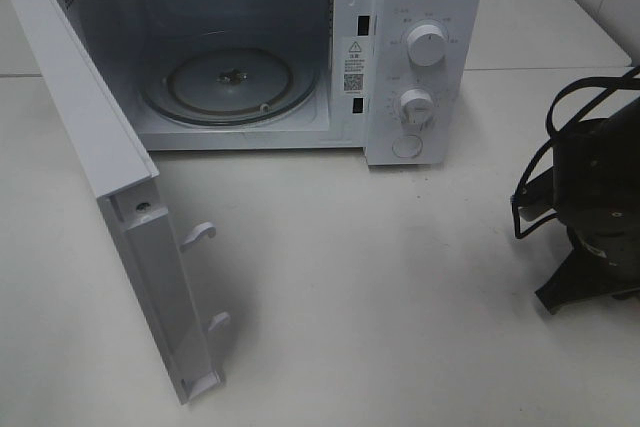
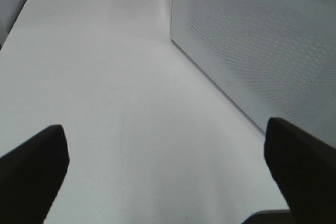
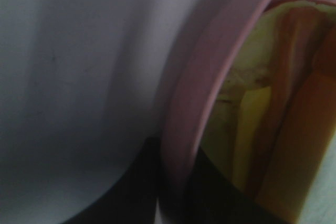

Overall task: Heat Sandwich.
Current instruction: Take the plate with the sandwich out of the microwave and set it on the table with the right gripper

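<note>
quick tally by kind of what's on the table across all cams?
microwave: 1, door open
pink plate: 1, its rim pinched in the right gripper
sandwich: 1, on that plate
Total: 3

White plastic and glass, mostly smooth.
The microwave [image 1: 300,47] casing looks glossy plastic, its turntable [image 1: 228,82] clear glass, its door [image 2: 252,45] finely perforated; the pink plate [image 3: 202,93] has a matt rim.
</note>
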You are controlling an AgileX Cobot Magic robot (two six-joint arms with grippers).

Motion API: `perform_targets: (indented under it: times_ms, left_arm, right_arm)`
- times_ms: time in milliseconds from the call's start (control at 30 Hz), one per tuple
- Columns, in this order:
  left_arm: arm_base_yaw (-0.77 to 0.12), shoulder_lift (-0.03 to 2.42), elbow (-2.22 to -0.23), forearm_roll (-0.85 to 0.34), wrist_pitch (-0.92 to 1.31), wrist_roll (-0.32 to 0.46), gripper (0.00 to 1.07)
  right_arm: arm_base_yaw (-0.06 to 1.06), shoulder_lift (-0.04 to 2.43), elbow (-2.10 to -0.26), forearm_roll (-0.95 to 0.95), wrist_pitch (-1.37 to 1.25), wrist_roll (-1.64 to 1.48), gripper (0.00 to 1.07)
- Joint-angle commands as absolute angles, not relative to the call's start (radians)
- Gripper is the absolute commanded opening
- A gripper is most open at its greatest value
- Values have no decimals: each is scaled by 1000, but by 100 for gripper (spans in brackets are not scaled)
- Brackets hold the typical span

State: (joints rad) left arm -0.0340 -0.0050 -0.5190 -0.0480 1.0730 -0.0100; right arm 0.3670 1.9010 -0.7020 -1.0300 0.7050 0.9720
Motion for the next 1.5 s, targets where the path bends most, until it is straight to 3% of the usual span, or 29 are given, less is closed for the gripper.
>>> perform_targets:
  times_ms: [33, 567, 700, 767, 800, 900, 1067, 1300, 1500]
  left_arm:
    - [-34, -21, -517, -53, 1070, -19, 96]
    - [-34, -21, -517, -53, 1070, -19, 96]
    - [-34, -21, -517, -53, 1070, -19, 96]
    - [-34, -21, -517, -53, 1070, -19, 96]
    - [-34, -21, -517, -53, 1070, -19, 96]
    - [-34, -21, -517, -53, 1070, -19, 96]
    - [-34, -21, -517, -53, 1070, -19, 96]
    - [-34, -21, -517, -53, 1070, -19, 96]
    - [-34, -21, -517, -53, 1070, -19, 96]
  right_arm:
    - [360, 1907, -704, -1052, 722, 991, 2]
    - [361, 1884, -704, -992, 720, 940, 16]
    - [361, 1841, -704, -963, 723, 893, 28]
    - [361, 1816, -704, -910, 724, 837, 40]
    - [361, 1816, -704, -910, 724, 837, 40]
    - [361, 1779, -704, -823, 722, 731, 59]
    - [361, 1700, -704, -712, 722, 626, 76]
    - [361, 1562, -704, -567, 725, 505, 78]
    - [361, 1375, -704, -293, 738, 215, 78]
